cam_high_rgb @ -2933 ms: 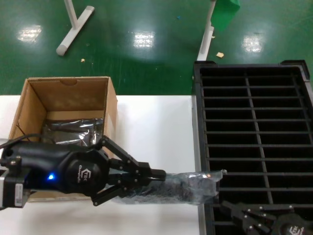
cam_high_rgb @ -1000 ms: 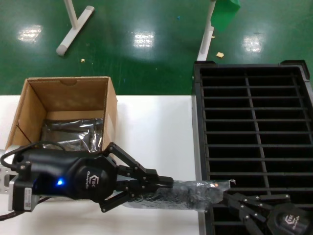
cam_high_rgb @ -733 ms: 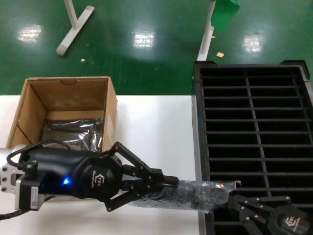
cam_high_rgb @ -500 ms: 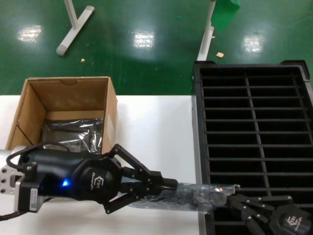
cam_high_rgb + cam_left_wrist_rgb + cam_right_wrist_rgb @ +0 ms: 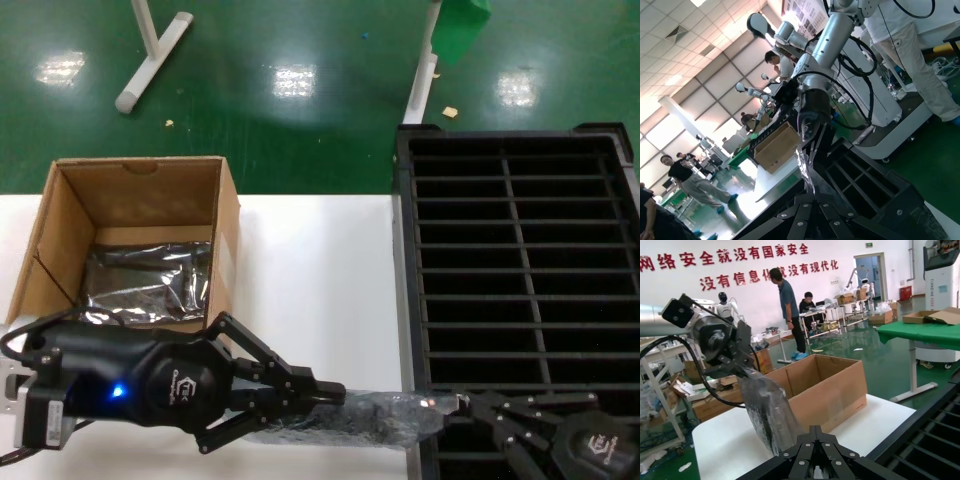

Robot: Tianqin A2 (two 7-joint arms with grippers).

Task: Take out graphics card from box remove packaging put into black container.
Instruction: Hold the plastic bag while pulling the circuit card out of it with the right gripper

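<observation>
Both grippers [image 5: 335,396] [image 5: 462,404] pinch crinkly translucent packaging [image 5: 385,417]

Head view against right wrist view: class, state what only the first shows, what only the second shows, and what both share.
Only the head view shows the large black ribbed plastic crate's many long slots and the silver-grey plastic bag lying inside the brown cardboard carton.

Only the right wrist view shows people and benches in the hall behind, and red wall lettering.

Both show the brown carton, the white table, both grippers, and the dark graphics card in its crinkly translucent bag stretched between the two grippers.
</observation>
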